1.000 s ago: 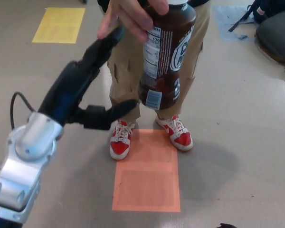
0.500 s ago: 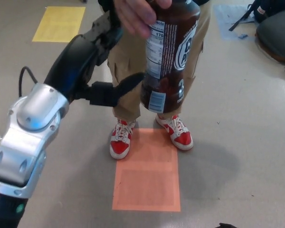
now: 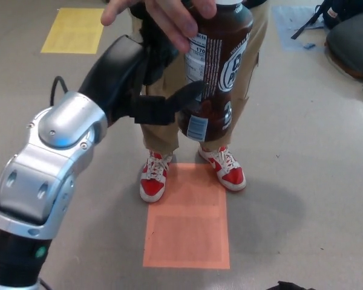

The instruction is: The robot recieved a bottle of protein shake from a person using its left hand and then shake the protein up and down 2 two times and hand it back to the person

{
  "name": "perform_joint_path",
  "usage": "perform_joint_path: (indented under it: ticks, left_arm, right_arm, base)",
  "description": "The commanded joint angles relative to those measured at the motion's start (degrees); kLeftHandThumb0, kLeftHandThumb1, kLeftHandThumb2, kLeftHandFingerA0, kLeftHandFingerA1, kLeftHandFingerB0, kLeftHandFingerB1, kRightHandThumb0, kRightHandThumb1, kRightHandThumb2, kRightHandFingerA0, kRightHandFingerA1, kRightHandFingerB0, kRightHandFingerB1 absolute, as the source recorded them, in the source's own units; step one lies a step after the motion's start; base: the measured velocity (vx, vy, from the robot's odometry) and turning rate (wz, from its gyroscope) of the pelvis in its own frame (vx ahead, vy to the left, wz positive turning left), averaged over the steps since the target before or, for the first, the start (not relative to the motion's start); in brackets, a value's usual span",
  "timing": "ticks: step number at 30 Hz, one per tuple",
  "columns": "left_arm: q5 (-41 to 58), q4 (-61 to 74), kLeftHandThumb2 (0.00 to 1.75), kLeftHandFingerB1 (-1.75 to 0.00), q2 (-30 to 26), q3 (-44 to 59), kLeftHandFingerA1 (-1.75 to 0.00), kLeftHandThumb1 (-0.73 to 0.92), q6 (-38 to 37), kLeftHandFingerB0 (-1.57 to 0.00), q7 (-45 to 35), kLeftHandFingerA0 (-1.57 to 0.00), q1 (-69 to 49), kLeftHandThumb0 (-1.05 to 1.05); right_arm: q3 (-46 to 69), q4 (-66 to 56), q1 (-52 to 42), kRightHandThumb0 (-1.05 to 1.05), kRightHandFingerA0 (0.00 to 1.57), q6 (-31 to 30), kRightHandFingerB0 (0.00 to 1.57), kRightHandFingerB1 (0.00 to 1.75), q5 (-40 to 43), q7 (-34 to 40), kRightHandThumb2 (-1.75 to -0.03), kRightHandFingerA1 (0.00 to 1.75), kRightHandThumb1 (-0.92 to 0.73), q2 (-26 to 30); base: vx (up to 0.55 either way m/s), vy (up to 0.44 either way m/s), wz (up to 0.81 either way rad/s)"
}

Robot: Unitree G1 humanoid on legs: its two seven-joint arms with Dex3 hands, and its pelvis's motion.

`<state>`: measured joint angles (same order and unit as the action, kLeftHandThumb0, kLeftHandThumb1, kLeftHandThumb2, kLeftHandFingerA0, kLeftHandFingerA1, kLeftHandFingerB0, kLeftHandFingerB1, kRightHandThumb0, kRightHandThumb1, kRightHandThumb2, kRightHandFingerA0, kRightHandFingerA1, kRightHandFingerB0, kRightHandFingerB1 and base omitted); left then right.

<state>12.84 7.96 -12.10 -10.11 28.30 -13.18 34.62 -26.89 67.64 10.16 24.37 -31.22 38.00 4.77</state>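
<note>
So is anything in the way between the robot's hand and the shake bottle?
Nothing visible blocks it. The left hand is open right beside the bottle, its thumb reaching onto the lower part. The person's hand grips the bottle near the top, above where the robot's fingers come in. Whether those fingers touch the bottle is hidden.

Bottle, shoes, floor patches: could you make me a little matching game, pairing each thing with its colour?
Things:
1. bottle
2. shoes
3. near floor patch
4. far floor patch

Colours:
A. yellow
B. dark brown
C. orange
D. red and white

Pairs: 1-B, 2-D, 3-C, 4-A
</note>
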Motion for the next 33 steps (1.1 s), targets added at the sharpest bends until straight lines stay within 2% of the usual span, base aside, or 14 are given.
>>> perform_joint_path:
  ticks: [1, 7, 8, 9, 10, 11, 14, 15, 20, 21, 22, 23, 33]
  left_arm:
    - [11.67, 5.65, 0.86, 0.00, 2.76, -0.12, -0.03, 0.49, 32.54, 0.00, -2.78, 0.00, 5.28, -0.83]
    - [11.47, 3.74, 0.84, 0.00, 4.80, -0.88, -0.05, 0.47, 33.13, 0.00, -3.05, 0.00, 6.09, -0.80]
    - [11.21, 3.38, 0.61, 0.00, 5.14, -1.33, 0.00, 0.53, 33.12, 0.00, -3.25, 0.00, 6.25, -0.79]
    - [11.06, 3.19, 0.57, 0.00, 5.43, -1.54, -0.01, 0.54, 33.40, 0.00, -3.31, 0.00, 6.40, -0.78]
    - [11.00, 3.02, 0.57, 0.00, 5.69, -1.67, -0.01, 0.54, 33.73, 0.00, -3.27, 0.00, 6.55, -0.78]
    - [10.97, 3.13, 0.83, 0.00, 6.08, -1.85, -0.04, 0.47, 34.16, 0.00, -3.13, 0.00, 6.64, -0.79]
    - [10.68, 2.67, 0.83, 0.00, 6.73, -2.41, -0.05, 0.46, 34.58, 0.00, -3.16, 0.00, 7.04, -0.79]
    - [10.46, 2.51, 0.83, 0.00, 7.01, -2.59, -0.04, 0.46, 34.95, 0.00, -2.96, 0.00, 7.29, -0.79]
    - [9.40, 1.13, 0.83, -0.01, 8.51, -3.32, -0.07, 0.45, 36.46, 0.00, -2.45, 0.00, 9.19, -0.78]
    - [9.32, 0.91, 0.58, 0.00, 8.66, -3.34, -0.16, 0.54, 36.77, 0.00, -2.40, 0.00, 9.54, -0.80]
    - [9.26, 0.75, 0.58, 0.00, 8.75, -3.34, -0.16, 0.54, 36.93, 0.00, -2.44, 0.00, 9.79, -0.80]
    - [8.97, 0.44, 0.79, 0.00, 8.91, -3.69, -0.14, 0.44, 37.24, 0.00, -2.37, -0.02, 10.29, -0.79]
    - [7.33, -1.51, 0.79, 0.00, 11.37, -2.71, -0.18, 0.46, 39.49, 0.00, -0.65, -0.04, 11.93, -0.78]
  right_arm:
    - [-0.15, 2.43, 1.89, -0.24, 0.90, 3.57, 0.76, 0.43, -1.57, 3.48, -0.65, 0.48, -0.79, 1.67]
    - [0.13, 2.54, 1.81, -0.23, 0.90, 3.98, 0.76, 0.43, -1.16, 3.00, -0.65, 0.48, -0.78, 1.67]
    - [0.12, 2.52, 1.80, -0.23, 0.90, 4.02, 0.76, 0.43, -1.19, 3.08, -0.64, 0.48, -0.78, 1.70]
    - [0.11, 2.51, 1.84, -0.22, 0.91, 3.91, 0.76, 0.43, -1.23, 3.24, -0.64, 0.48, -0.77, 1.67]
    - [0.08, 2.50, 1.92, -0.22, 0.91, 3.80, 0.76, 0.43, -1.31, 3.46, -0.64, 0.48, -0.77, 1.65]
    - [0.32, 2.57, 1.87, -0.22, 0.92, 4.17, 0.77, 0.44, -1.01, 3.32, -0.64, 0.48, -0.77, 1.57]
    - [0.65, 2.51, 2.05, -0.22, 0.87, 4.23, 0.78, 0.44, -0.56, 2.44, -0.64, 0.47, -0.79, 1.55]
    - [0.61, 2.54, 2.10, -0.21, 0.91, 4.58, 0.78, 0.44, -0.67, 2.94, -0.64, 0.49, -0.77, 1.60]
    - [0.98, 2.47, 2.37, -0.21, 0.92, 5.20, 0.75, 0.44, -0.22, 1.96, -0.65, 0.51, -0.78, 1.85]
    - [1.15, 2.52, 2.46, -0.20, 0.93, 5.35, 0.75, 0.44, -0.05, 1.78, -0.65, 0.51, -0.77, 1.82]
    - [1.29, 2.60, 2.57, -0.20, 0.93, 5.60, 0.75, 0.44, 0.06, 1.76, -0.65, 0.51, -0.77, 1.81]
    - [1.48, 2.76, 2.62, -0.21, 0.93, 5.82, 0.76, 0.44, 0.23, 1.75, -0.65, 0.51, -0.77, 1.77]
    - [2.11, 3.31, 3.29, -0.21, 0.94, 6.13, 0.77, 0.44, -0.04, 1.89, -0.65, 0.51, -0.77, 1.46]
  base:
    - [0.00, 0.000, 0.00]
    - [0.00, 0.000, 0.00]
    - [0.00, 0.000, 0.00]
    - [0.00, 0.000, 0.00]
    - [0.00, 0.000, 0.00]
    - [0.00, 0.000, 0.00]
    - [0.00, 0.000, 0.00]
    - [0.00, 0.000, 0.00]
    - [0.00, 0.000, 0.00]
    - [0.00, 0.000, 0.00]
    - [0.00, 0.000, 0.00]
    - [0.00, 0.000, 0.00]
    - [0.00, 0.000, 0.00]
